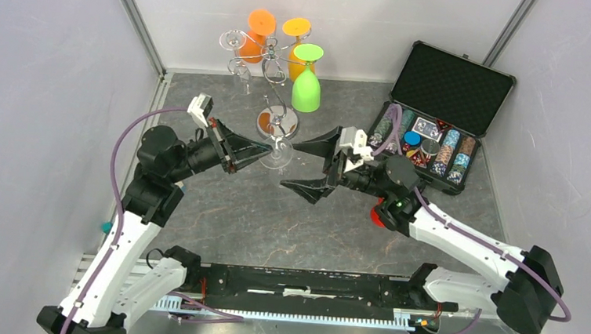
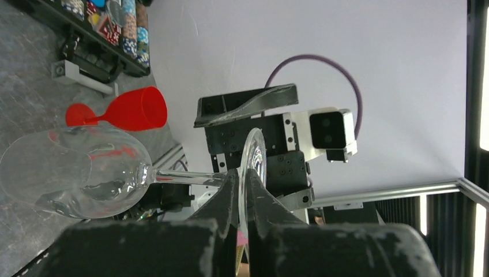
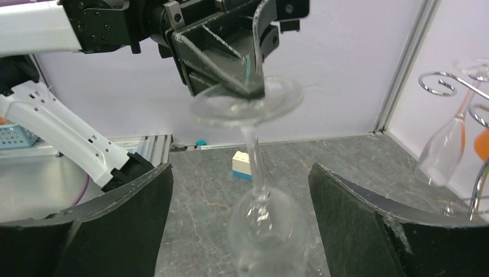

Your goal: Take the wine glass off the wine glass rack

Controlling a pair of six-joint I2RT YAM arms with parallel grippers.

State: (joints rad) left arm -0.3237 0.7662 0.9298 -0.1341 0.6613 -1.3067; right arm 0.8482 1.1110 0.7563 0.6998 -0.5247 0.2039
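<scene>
A clear wine glass (image 1: 279, 152) hangs bowl down, off the rack, over the table. My left gripper (image 1: 266, 155) is shut on its round foot (image 2: 252, 164); the bowl (image 2: 75, 173) sticks out to the left in the left wrist view. My right gripper (image 1: 288, 165) is open, its two fingers on either side of the bowl (image 3: 268, 231) without touching it. The silver wine glass rack (image 1: 271, 75) stands just behind, with a green glass (image 1: 307, 85), orange glasses and a clear glass (image 3: 444, 150) hanging on its arms.
An open black case of poker chips (image 1: 437, 122) lies at the back right. A red glass (image 2: 124, 109) stands upright under my right arm. A small white and blue block (image 3: 243, 166) sits on the table. Walls close in left, right and behind.
</scene>
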